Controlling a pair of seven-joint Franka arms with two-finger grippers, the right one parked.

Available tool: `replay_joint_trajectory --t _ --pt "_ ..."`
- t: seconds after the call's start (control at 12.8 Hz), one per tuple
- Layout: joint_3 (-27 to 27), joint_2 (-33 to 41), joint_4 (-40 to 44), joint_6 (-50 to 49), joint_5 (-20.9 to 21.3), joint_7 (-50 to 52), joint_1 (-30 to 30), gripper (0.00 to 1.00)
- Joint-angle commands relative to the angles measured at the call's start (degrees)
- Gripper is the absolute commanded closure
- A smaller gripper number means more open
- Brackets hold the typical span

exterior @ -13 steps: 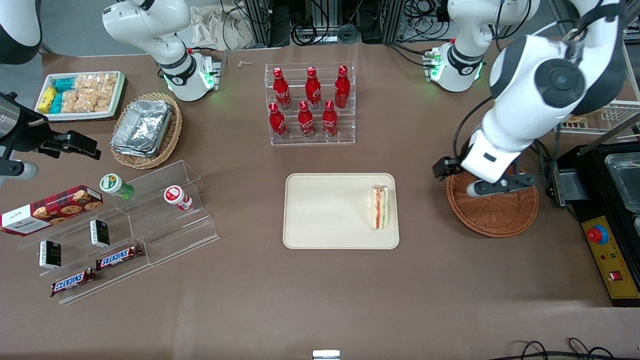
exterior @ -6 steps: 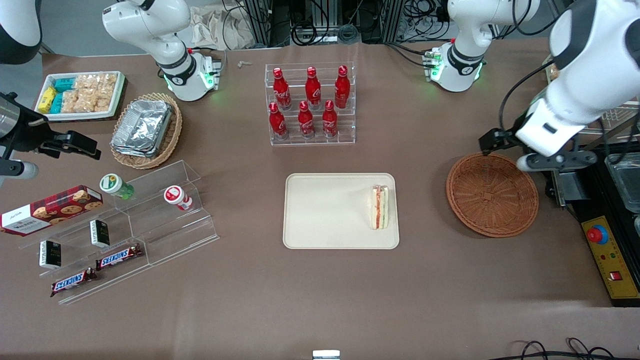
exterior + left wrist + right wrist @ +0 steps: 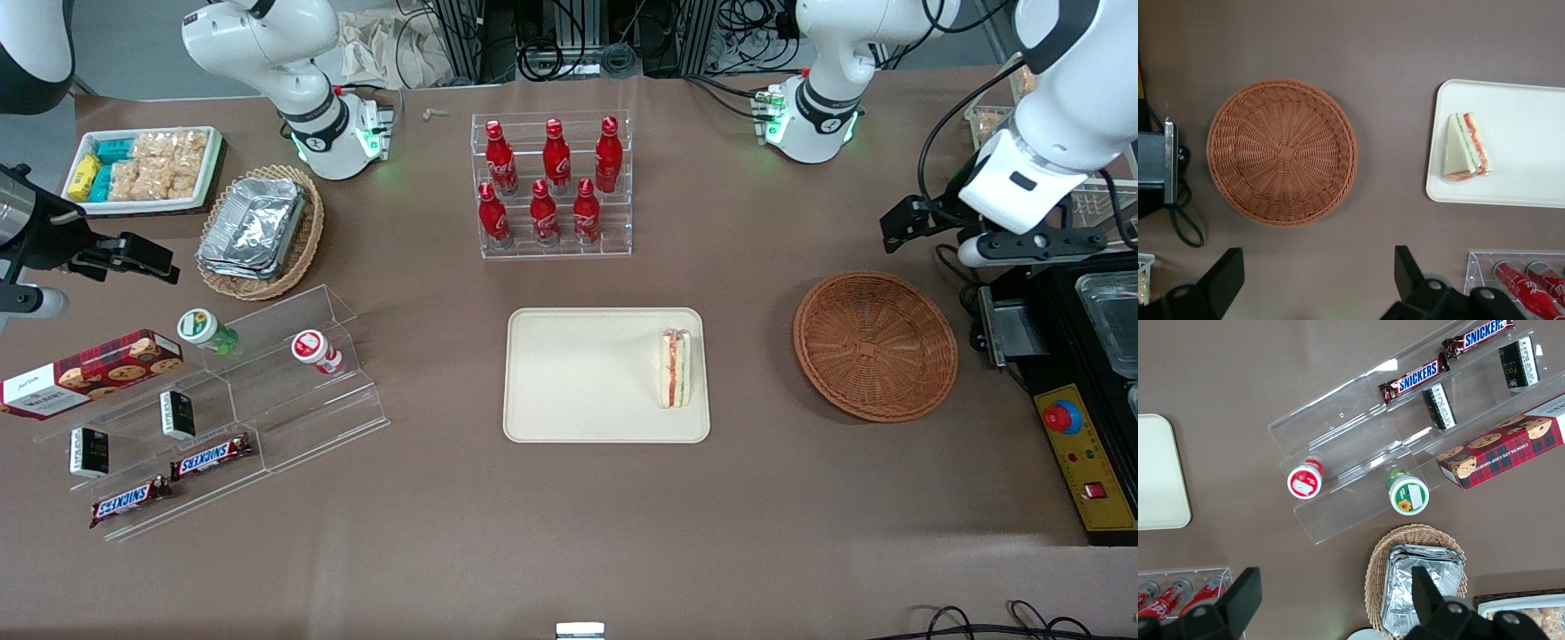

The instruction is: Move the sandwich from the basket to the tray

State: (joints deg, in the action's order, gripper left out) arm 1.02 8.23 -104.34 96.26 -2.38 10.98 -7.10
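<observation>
While the tray [image 3: 569,391] carries the load, little is left to do. Landmark is the tray: basket [image 3: 876,345] sits well apart toward the working arm's end, nothing in it; gripper [image 3: 1318,283] hangs high above the table past the basket, fingers spread, holding nothing. Sandwich [image 3: 675,367] lies on the tray just inside the rim nearest the basket. Risk: a bumped tray could tip it over that low rim.
</observation>
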Motion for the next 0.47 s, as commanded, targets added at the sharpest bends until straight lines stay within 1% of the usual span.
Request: replay_joint_trajectory --t 0.0,0.24,0.39 --pt "-0.6 -2.8 6.1 -0.8 0.4 -0.6 -0.7 0.0" --pt "-0.6 -5.8 11.4 -1.9 0.5 -0.6 -0.7 0.0" --pt "-0.6 -5.8 11.5 -2.0 1.6 -0.6 -0.7 0.0"
